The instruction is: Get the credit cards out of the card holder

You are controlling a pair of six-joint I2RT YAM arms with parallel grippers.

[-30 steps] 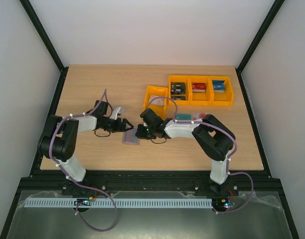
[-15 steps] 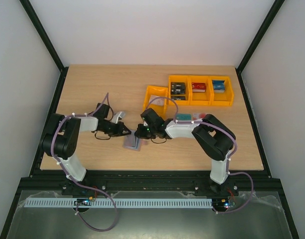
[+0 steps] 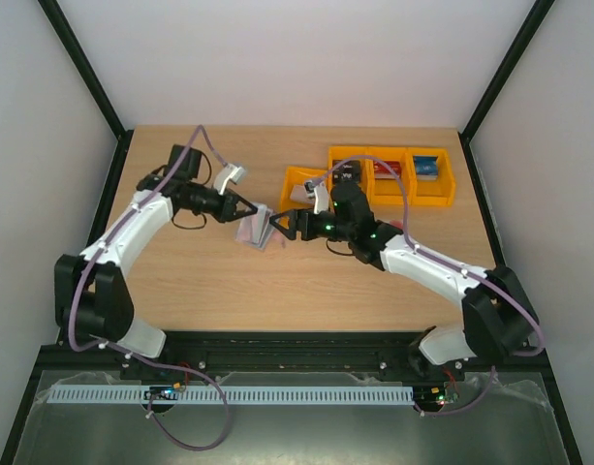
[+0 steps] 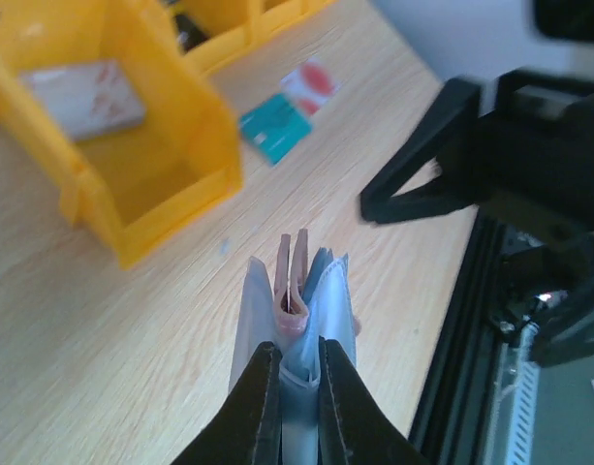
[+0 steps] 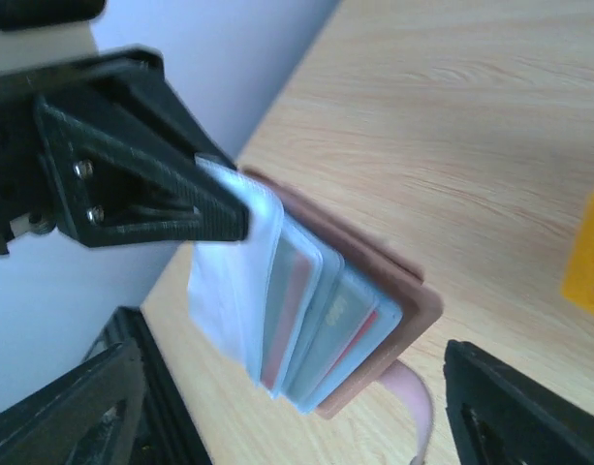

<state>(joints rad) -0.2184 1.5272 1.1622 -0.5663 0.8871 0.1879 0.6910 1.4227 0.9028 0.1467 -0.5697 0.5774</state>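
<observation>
Your left gripper [image 4: 298, 351] clamps the card holder [image 5: 398, 291], fanned open so your right gripper [image 3: 285, 225], open and empty just opposite, can reach the cards [image 5: 282, 325].

place: robot lab test cell | shown by: pale wood tabletop [image 3: 200, 291] walled in by plain white panels [image 3: 306, 58] and black frame struts [image 3: 81, 63] | left arm [image 3: 132, 228] and right arm [image 3: 427, 269] bolted to a black rail [image 3: 306, 341] at its near edge | orange bins [image 3: 389, 199] in a row | slotted cable duct [image 3: 277, 395] below

The light wooden table [image 3: 180, 281] carries four yellow bins [image 3: 434, 197], a teal card [image 4: 275, 128] and, just beside it, a white-and-red card [image 4: 311, 79]
</observation>
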